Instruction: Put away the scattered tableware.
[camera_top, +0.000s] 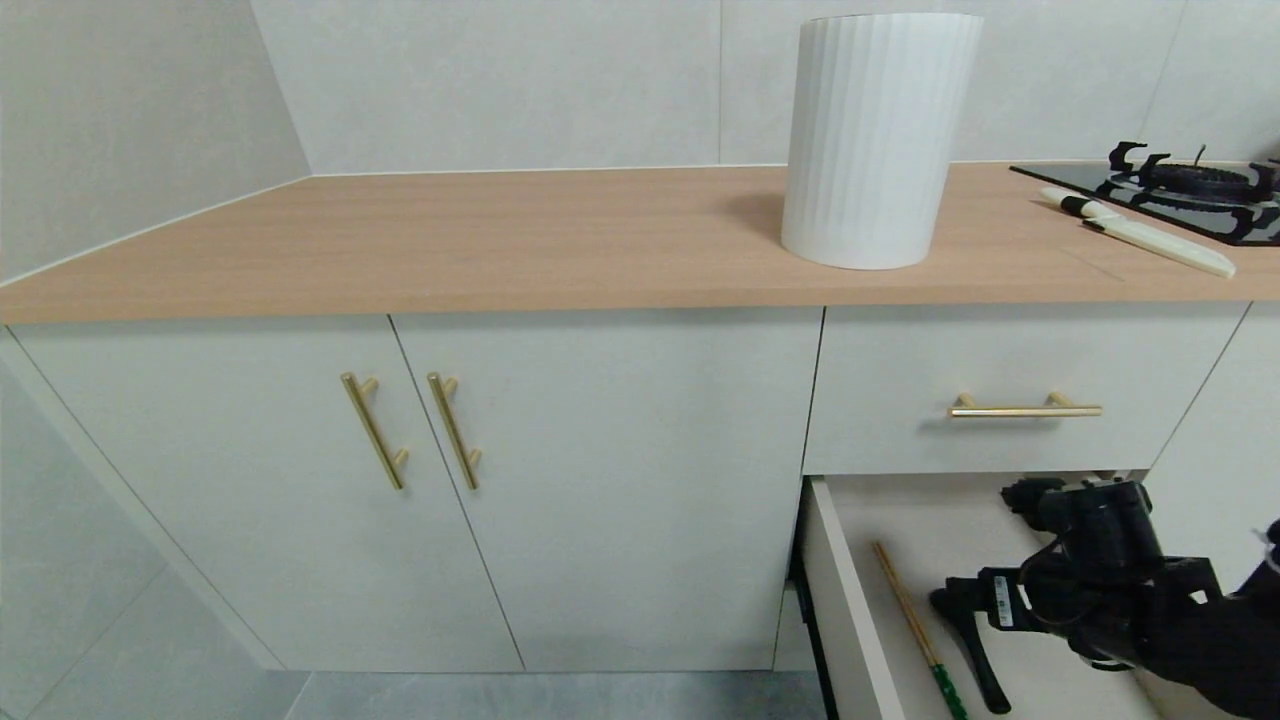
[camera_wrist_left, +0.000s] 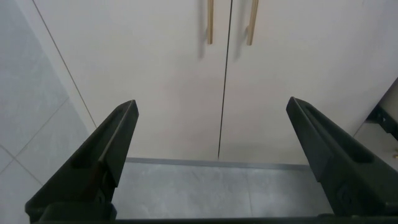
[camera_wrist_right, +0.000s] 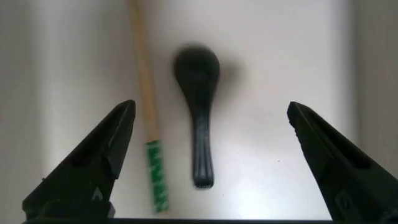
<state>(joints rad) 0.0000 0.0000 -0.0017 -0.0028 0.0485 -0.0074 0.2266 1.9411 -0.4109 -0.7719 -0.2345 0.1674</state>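
In the head view the lower right drawer (camera_top: 848, 600) stands pulled out. On its floor lie wooden chopsticks (camera_top: 912, 628) with a green end and a black spoon (camera_top: 968, 648). My right gripper (camera_top: 1010, 560) hangs over the drawer, open, holding nothing. Its wrist view looks down on the spoon (camera_wrist_right: 199, 112) between the spread fingers of the right gripper (camera_wrist_right: 210, 107), with the chopsticks (camera_wrist_right: 147, 93) beside it. A white knife (camera_top: 1140, 232) lies on the wooden counter (camera_top: 500, 240) at the right. My left gripper (camera_wrist_left: 211, 106) is open and low, facing the cabinet doors (camera_wrist_left: 186, 93).
A tall white ribbed container (camera_top: 875, 140) stands on the counter. A black gas hob (camera_top: 1190, 190) sits at the far right, just behind the knife. Above the pulled-out drawer is a closed drawer with a gold handle (camera_top: 1025, 408). The double doors carry gold handles (camera_top: 412, 430).
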